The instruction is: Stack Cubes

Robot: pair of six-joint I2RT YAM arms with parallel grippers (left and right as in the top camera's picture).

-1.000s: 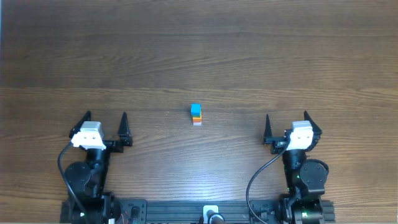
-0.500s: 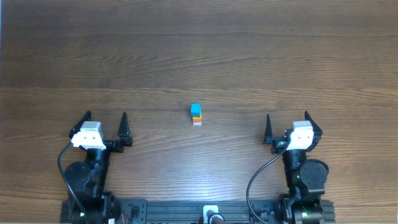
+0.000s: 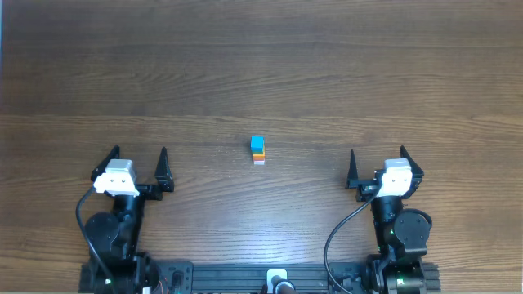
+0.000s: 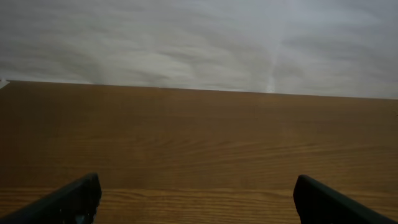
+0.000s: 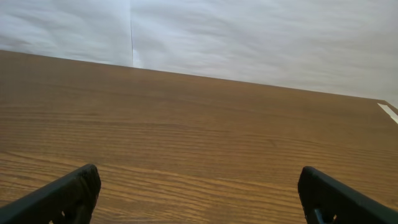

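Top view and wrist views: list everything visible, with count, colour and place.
small blue cube: one, blue, top of the stack at mid-table.
small orange cube: one, orange, under the blue one.
small pale cube: one, whitish, bottom of the stack.
brown wooden table: one, brown, under everything.
white backdrop: one, white, beyond the table's far edge.
left gripper: one, black fingers, open, left of the stack.
right gripper: one, black fingers, open, right of the stack.

Flat wooden tabletop [image 3: 261, 73] lies ahead of each claw. The cube stack [image 3: 258, 150] stands between the left gripper [image 3: 138, 152] and the right gripper [image 3: 377, 153], well apart from both.
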